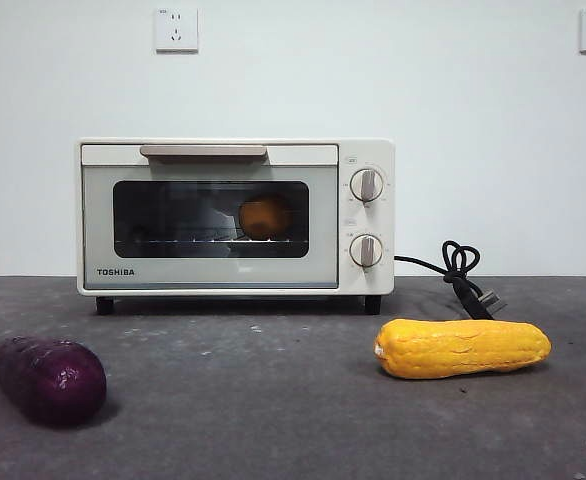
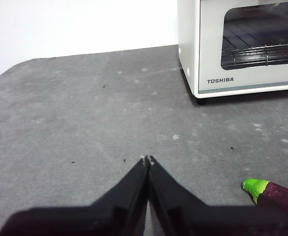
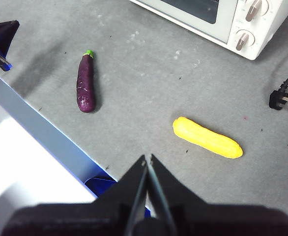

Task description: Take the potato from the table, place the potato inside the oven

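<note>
Potato [image 1: 265,216] sits inside the oven [image 1: 235,215], on the wire rack behind the dark glass, toward the 3 o'clock side of the window in the front view. Oven door shut, bar handle across the top, two knobs on the right panel. Oven stands on the table [image 1: 273,400]; its black cord [image 1: 461,275] trails off at 3 o'clock and the plug lies flat on the surface. My left gripper [image 2: 147,159] hangs above bare table, jaws pressed together tip to tip, nothing between them; the oven's corner is near it and the eggplant [image 2: 276,196] with its green stem lies just beside. My right gripper [image 3: 147,158] is high over the table, jaws closed the same way, empty. Below it the eggplant and the yellow vegetable [image 3: 207,137] lie well apart, both clear of the oven. Front view: eggplant at 8 o'clock, yellow vegetable at 4 o'clock, both in front of the oven, neither touching it. No arm shows in the front view.
</note>
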Available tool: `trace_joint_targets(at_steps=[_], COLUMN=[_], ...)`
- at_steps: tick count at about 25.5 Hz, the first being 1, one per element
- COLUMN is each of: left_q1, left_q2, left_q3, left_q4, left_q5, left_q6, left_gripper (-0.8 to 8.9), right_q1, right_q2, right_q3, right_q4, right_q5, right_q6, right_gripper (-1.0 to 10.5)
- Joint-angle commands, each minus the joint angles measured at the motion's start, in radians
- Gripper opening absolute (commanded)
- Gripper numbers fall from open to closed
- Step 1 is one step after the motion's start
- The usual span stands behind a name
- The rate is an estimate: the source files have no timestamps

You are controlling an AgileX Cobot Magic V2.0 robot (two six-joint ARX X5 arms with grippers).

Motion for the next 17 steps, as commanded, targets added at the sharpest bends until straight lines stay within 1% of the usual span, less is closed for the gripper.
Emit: trace_joint_targets(at_steps=[1, 4, 5, 6, 7, 8, 9, 10, 11, 13, 15, 17], left_q1=[0.003, 0.003, 0.003, 0.003, 0.003, 0.003, 0.003, 0.003, 0.003, 0.003, 0.003, 0.003], left_q2=[-0.003, -0.003, -0.003, -0.003, -0.003, -0.003, -0.003, -0.003, -0.003, -0.003, -0.003, -0.003], left_q3=[-0.014, -0.014, -0.014, -0.014, -0.014, -0.014, -0.014, -0.014, -0.014, -0.014, -0.014, -0.014], left_q4=[0.004, 0.004, 0.004, 0.004, 0.004, 0.004, 0.004, 0.004, 0.004, 0.004, 0.004, 0.004], left_q5=[-0.004, -0.004, -0.004, -0.004, -0.005, -0.004, -0.004, -0.005, -0.004, -0.005, -0.004, -0.005], left_q6=[-0.011, -0.011, -0.011, -0.011, -0.011, -0.011, -0.011, -0.011, -0.011, -0.011, -0.011, -0.011], left_gripper=[-0.04, -0.04, -0.04, -0.04, -0.04, -0.04, -0.04, -0.04, -0.04, -0.04, -0.04, -0.04], right_q1=[0.001, -0.023, -0.055, -0.088, -0.136, -0.189, -0.253, -0.313, -0.384, -0.481, -0.533, -0.556], right_q2=[-0.005, -0.019, -0.038, -0.061, -0.099, -0.142, -0.187, -0.230, -0.287, -0.381, -0.467, -0.534], right_q3=[0.001, 0.001, 0.001, 0.000, -0.008, -0.029, -0.064, -0.105, -0.166, -0.314, -0.477, -0.612], right_q4=[0.000, -0.003, 0.014, 0.042, 0.118, 0.208, 0.299, 0.362, 0.424, 0.554, 0.719, 0.848], right_q5=[-0.001, 0.001, 0.000, -0.002, -0.010, -0.039, -0.085, -0.117, -0.113, -0.106, -0.106, -0.105], right_q6=[0.006, 0.006, -0.038, -0.051, -0.050, -0.047, -0.046, -0.046, -0.047, -0.066, -0.073, -0.072], right_gripper=[0.0, 0.0, 0.0, 0.0, 0.0, 0.0, 0.0, 0.0, 0.0, 0.0, 0.0, 0.0])
